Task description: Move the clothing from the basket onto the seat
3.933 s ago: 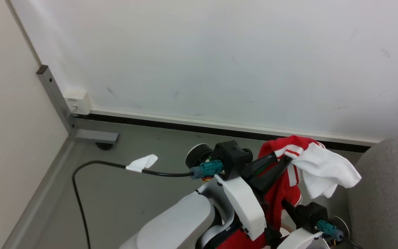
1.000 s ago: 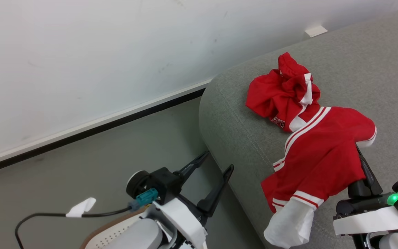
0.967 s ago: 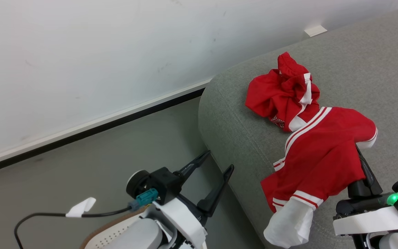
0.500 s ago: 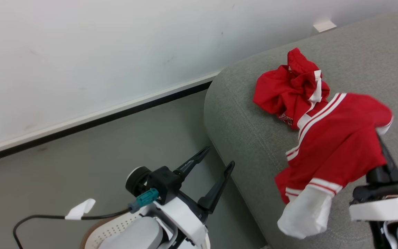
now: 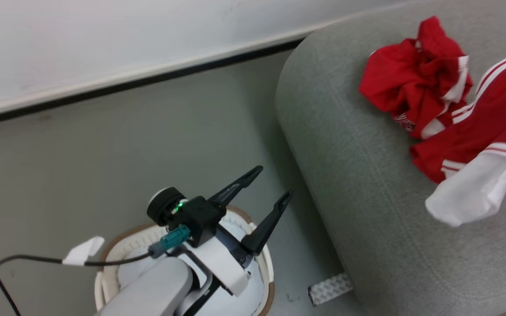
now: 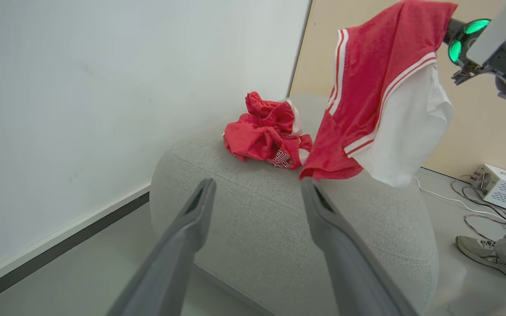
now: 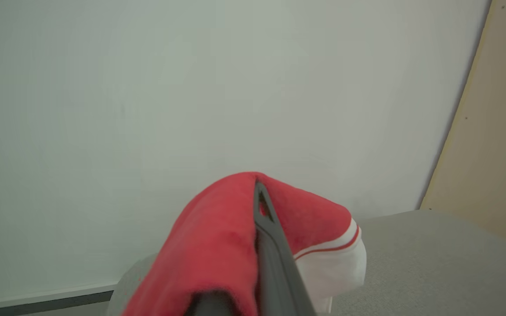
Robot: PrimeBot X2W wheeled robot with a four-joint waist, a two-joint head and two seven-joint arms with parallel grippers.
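Note:
The seat is a big grey upholstered sofa on the right. One crumpled red piece of clothing with white lettering lies on it. A second red garment with a white panel hangs over the seat from my right gripper, which is shut on it; the cloth drapes over the fingers. Whether its lower edge touches the seat I cannot tell. My left gripper is open and holds nothing, above the basket, a cream basket with a brown rim and white lining on the floor beside the seat.
A black cable with a white tag trails over the grey floor at the left. A white patterned strip lies by the seat's base. The white wall's dark baseboard runs behind. A person's shoe and a white box with cables lie beyond the seat.
The head camera has swung down and left, so the basket has come into the picture and my right gripper has left it. The red garment still hangs from it; the left gripper is now open.

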